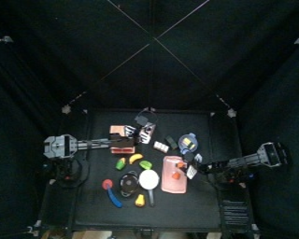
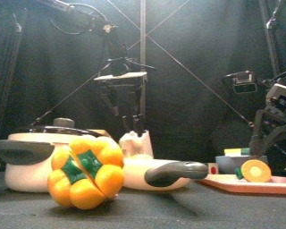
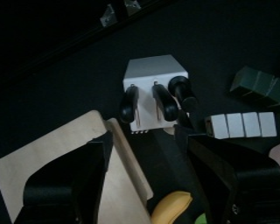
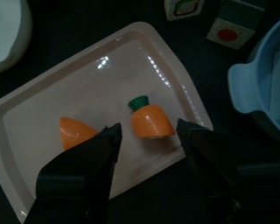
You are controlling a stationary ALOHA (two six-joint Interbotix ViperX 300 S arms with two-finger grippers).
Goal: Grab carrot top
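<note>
Carrot top [image 4: 150, 122] and tip [image 4: 77, 133] lie on the pink tray [image 4: 60, 74]; right tool [image 4: 149, 149] gapes wide, empty.

Green-capped carrot top [image 4: 150, 122] on pink tray [image 4: 60, 79]

Tray [image 4: 60, 87] glossy pink plastic; carrot top [image 4: 150, 121] smooth orange plastic; yellow pepper [image 2: 86, 172] shiny plastic.
</note>
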